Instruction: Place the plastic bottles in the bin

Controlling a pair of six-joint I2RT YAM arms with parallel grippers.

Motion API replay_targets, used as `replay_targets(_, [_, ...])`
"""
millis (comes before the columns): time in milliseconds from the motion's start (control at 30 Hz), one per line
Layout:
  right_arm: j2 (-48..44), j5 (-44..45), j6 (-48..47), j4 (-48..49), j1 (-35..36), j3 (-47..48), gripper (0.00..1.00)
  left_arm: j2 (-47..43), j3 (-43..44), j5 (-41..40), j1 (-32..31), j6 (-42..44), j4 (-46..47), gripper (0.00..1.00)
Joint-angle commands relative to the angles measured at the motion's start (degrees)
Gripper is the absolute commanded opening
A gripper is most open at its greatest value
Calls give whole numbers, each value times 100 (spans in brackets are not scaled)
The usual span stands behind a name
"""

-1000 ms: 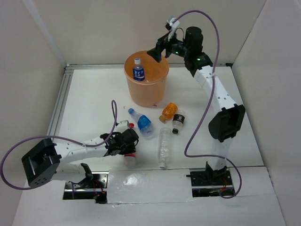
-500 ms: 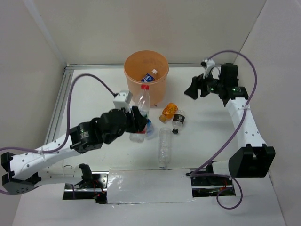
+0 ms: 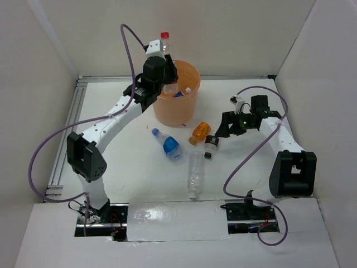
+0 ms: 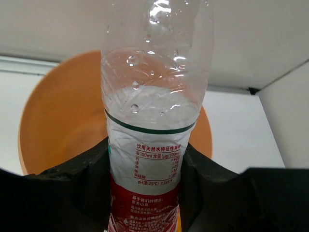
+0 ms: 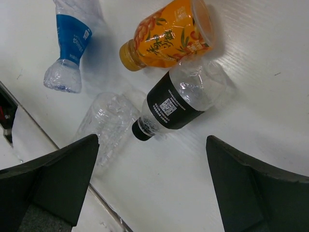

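L gripper (image 4: 145,174) clamped on red-label bottle (image 4: 152,116), upright over bin (image 4: 53,125), prob. left rim, for drop. R gripper (image 5: 152,186) spread above black-label bottle (image 5: 176,104), for pick.

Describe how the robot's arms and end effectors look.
The left arm and right arm have white links with bulky black joint housings. The left end effector and right end effector are black with broad flat fingers. A purple cable loops along each arm; a green light glows at the right wrist.

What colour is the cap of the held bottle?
Red cap on the bottle; best in top external view.
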Motion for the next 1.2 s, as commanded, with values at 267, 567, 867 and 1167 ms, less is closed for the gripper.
replay_targets(267, [968, -620, 309, 489, -29, -213, 99, 1394, 1759, 451, 449, 28, 115, 68])
replay_targets(567, [1620, 133, 1039, 945, 534, -11, 99, 650, 1295, 435, 265, 432, 87, 100])
replay_targets(867, [1946, 1795, 2050, 1518, 815, -72, 80, -2707, -3330, -576, -1018, -514, -105, 100])
replay_targets(1167, [1122, 1858, 1202, 702, 279, 444, 15, -2895, -5078, -482, -1564, -2036, -484, 100])
